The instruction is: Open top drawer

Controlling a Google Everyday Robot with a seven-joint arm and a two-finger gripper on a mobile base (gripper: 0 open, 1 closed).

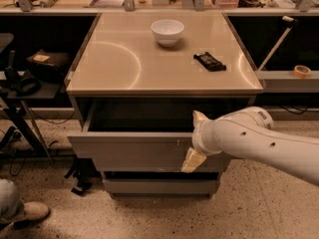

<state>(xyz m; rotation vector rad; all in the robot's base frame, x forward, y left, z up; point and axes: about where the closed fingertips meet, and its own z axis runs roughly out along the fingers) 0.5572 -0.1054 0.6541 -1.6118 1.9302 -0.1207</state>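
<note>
The top drawer [134, 151] is the wide grey front under the tabletop. It stands pulled out, and its dark box interior [139, 116] shows. Small pale scratch marks sit right of centre on its front. My gripper [195, 139] comes in from the right on a white arm [259, 141] and straddles the top edge of the drawer front. One cream finger [199, 117] is inside the drawer. The other fingertip [191, 161] lies against the outer face. The fingers are open, with the front panel between them.
A lower grey drawer front [159, 185] sits beneath. On the tabletop [109, 59] stand a white bowl [167, 31] and a black flat object [210, 60]. A black stand [22, 98] is at the left, and a shoe [22, 213] is at the bottom left. A tape roll [301, 71] lies on the right shelf.
</note>
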